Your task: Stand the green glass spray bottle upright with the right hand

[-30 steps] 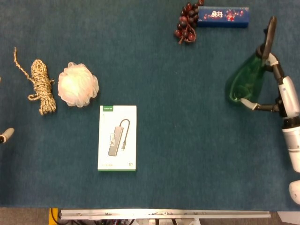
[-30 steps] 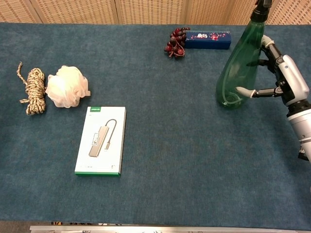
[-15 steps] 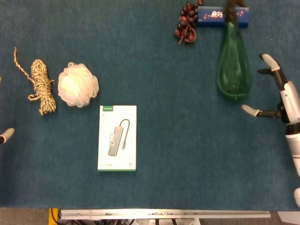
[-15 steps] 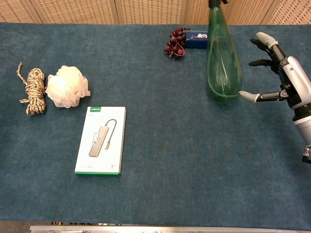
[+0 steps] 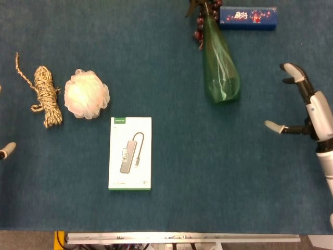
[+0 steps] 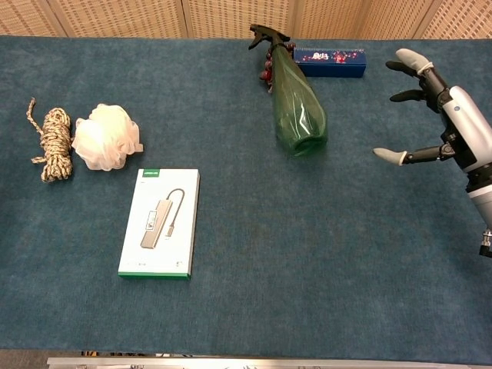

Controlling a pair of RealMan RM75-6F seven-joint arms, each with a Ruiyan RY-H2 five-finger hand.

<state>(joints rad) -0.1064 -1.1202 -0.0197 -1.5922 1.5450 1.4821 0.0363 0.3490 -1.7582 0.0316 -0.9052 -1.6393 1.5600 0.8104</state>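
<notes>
Spreading wide, your right hand (image 6: 450,123) is holding nothing near the table's (image 6: 307,254) right edge, well apart from the green glass spray bottle (image 6: 296,108). That bottle is lying with its dark trigger head (image 6: 265,34) toward the far edge and its base toward you. It is covering part of the dark red beads (image 5: 198,28), beside the blue box (image 5: 247,16). Only a tip of your left hand (image 5: 6,150) is showing at the left edge, its state unclear.
</notes>
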